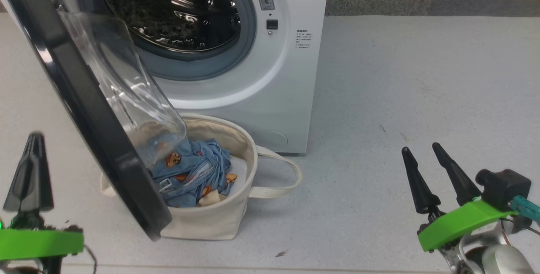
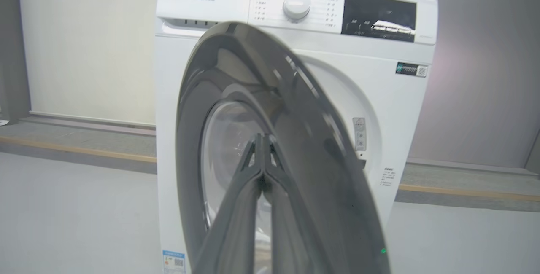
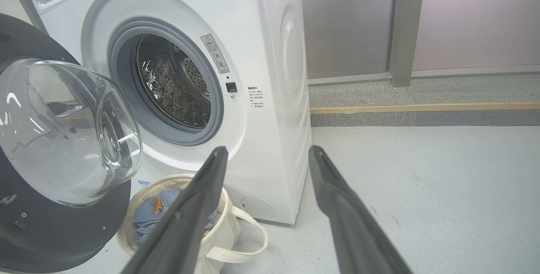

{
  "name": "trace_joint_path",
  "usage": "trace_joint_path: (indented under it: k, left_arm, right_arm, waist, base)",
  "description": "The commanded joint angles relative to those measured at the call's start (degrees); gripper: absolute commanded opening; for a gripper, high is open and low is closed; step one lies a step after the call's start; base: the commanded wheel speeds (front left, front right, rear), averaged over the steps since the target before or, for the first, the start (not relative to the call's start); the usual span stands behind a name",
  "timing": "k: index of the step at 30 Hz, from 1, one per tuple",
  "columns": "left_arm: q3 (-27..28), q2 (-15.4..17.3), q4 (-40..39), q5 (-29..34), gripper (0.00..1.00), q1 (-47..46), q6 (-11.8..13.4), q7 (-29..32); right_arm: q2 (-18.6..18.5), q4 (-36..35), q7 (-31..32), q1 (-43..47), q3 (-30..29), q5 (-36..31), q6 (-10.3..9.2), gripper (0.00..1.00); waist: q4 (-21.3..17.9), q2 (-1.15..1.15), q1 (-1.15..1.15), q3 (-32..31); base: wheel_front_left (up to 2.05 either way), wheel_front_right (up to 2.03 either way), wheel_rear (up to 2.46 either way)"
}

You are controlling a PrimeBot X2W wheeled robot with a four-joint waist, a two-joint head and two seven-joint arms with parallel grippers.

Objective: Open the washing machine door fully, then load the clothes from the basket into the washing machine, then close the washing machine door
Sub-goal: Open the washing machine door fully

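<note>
Door-opening looks to be the step in hand: the washing machine door [image 1: 86,109] stands only part-way out from the washing machine [image 1: 278,88]. Its glossy black rim slants across the basket [image 1: 211,219], and its bulging clear glass bowl [image 1: 126,92] hangs over the clothes [image 1: 198,168].

The left gripper [image 1: 34,143] sits outside the door, fingers pressed together on nothing. In the left wrist view they point at the door's dark outer face, though blur leaves it unclear whether they touch it. The right gripper [image 1: 421,148] waits spread and empty, well apart from the basket.

Next, the door likely needs swinging wider, clear of the basket, by a push on its inner side or a hook on its free edge.

The basket is soft off-white canvas with looped handles, holding crumpled light blue bear-print fabric. The perforated steel drum [image 1: 177,8] gleams inside a matte grey gasket [image 1: 249,23].
</note>
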Motion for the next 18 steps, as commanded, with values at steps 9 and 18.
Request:
trace_joint_path:
  k: [9,18]
  left_arm:
    - [-6.27,0.4,-26.76,-0.37,0.0,-7.04,7.09,15.83]
    - [-15.7,-6.05,-18.32,6.2,0.0,-9.7,15.63,22.18]
  right_arm:
    - [0.51,-2.46,-0.46,-2.03,0.92,-0.86,0.05,1.0]
    - [1.36,-2.86,-0.59,-3.65,1.26,-1.94,0.05,1.0]
  waist:
    - [0.24,0.0,0.0,1.31]
    - [-0.41,0.0,0.0,3.64]
  base:
    - [0.0,0.0,0.0]
    - [0.0,0.0,0.0]
